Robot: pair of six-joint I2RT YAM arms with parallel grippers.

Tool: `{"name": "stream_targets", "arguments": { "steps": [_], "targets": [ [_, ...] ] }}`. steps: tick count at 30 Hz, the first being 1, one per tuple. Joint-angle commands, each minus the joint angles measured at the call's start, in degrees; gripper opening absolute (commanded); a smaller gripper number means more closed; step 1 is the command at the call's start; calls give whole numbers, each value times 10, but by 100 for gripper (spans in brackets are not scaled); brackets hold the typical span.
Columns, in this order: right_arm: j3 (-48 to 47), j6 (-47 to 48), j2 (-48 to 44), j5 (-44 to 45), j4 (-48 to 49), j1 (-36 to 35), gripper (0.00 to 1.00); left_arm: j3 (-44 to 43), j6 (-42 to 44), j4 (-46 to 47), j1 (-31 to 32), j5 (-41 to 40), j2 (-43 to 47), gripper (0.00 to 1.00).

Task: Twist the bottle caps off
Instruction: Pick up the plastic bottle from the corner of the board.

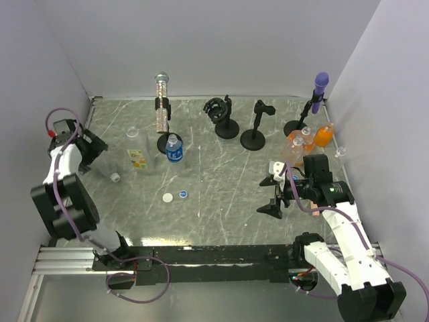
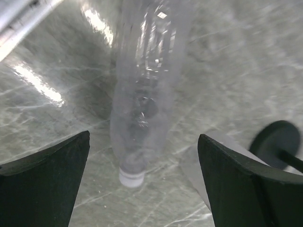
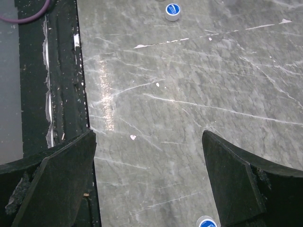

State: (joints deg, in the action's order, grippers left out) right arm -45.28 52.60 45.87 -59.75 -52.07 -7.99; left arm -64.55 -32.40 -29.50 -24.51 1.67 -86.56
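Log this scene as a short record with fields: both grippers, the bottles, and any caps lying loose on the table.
left gripper: open, holding nothing, pointed at the clear bottle
clear bottle: lying on its side, its white neck cap on
right gripper: open, holding nothing, over bare table
yellow-green-label bottle: standing, left of centre
blue-labelled bottle: standing, just right of it
orange bottles: standing, far right
loose caps: loose blue cap and loose white cap, close together on the table
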Motion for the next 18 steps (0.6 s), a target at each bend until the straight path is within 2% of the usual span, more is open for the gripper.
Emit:
{"name": "stream_targets", "arguments": {
  "steps": [1, 8, 16, 18],
  "targets": [
    [-9, 17, -5, -29, -4, 3, 99, -46, 0, 4, -1, 11, -54, 98],
    [-10, 20, -4, -30, -7, 3, 99, -73, 17, -6, 3, -6, -129, 91],
    [-8, 19, -6, -28, -5, 3, 99, -118, 26, -29, 8, 7, -197, 74],
    [-7, 17, -6, -25, -3, 2, 99, -127, 33, -39, 11, 9, -212, 67]
  ]
}}
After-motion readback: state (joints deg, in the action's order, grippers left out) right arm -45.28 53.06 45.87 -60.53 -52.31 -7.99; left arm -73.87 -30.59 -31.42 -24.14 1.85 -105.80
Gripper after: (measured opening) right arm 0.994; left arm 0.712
